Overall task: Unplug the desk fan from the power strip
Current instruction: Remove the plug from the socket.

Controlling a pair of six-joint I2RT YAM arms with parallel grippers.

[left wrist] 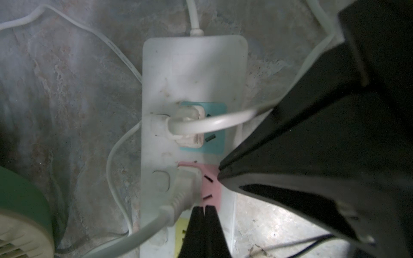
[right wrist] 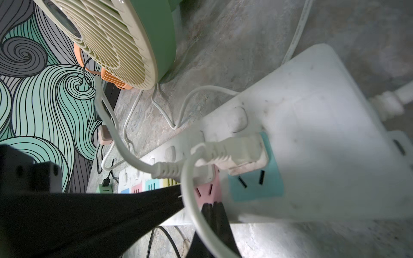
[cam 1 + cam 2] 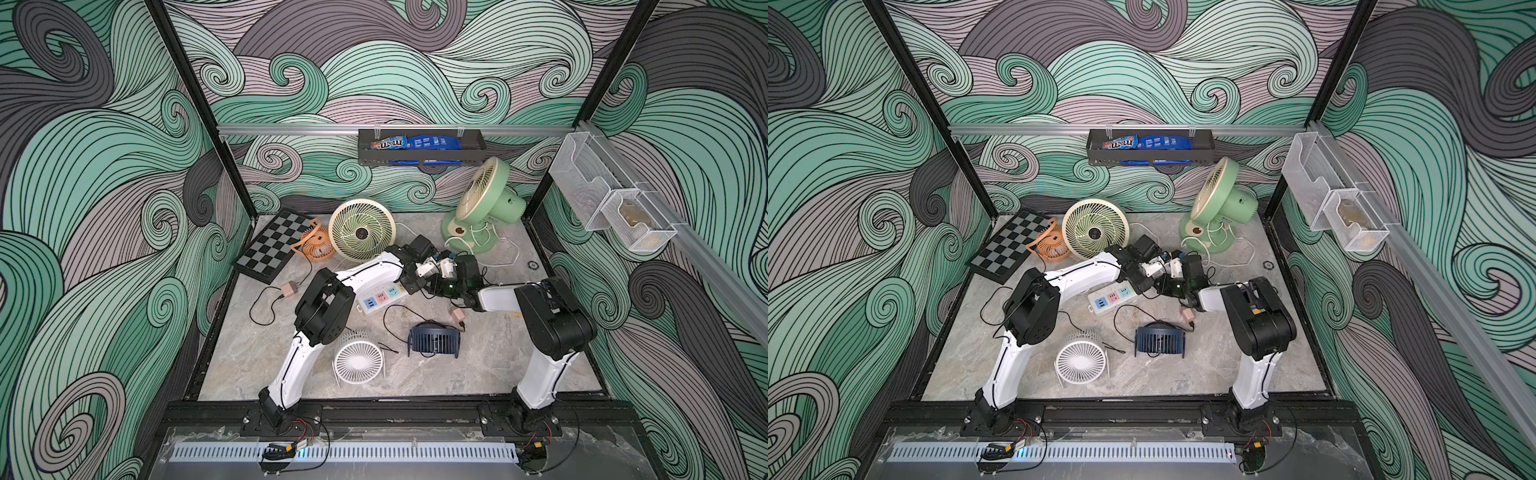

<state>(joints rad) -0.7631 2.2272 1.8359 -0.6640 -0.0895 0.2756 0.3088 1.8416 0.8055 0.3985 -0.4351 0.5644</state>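
Two white plugs sit in the power strip [image 1: 194, 67], a teal-socket plug [image 1: 190, 125] mid-frame in the left wrist view and a pink-socket plug [image 1: 186, 185] below it. Which one feeds which fan I cannot tell. White cords run towards both the cream-grilled fan [image 3: 361, 230] and the green stand fan [image 3: 482, 199].

The left gripper [image 1: 204, 214] has its fingers pressed together on nothing, with the tips at the lower edge of the pink face, just beside that plug. The right gripper [image 2: 213, 210] is likewise closed and empty. Its tips are on the strip's edge by the pink face, and a white cord crosses in front of them.

The step looks like lining up on the plug, and neither plug is out yet. Next, one gripper would need to spread, straddle the plug body and pull straight off the face while the other pins the strip down.

In both top views the strip lies slantwise mid-frame on the marbled tabletop. Its far end is hidden under the wrists, and blue, pink and teal faces show.
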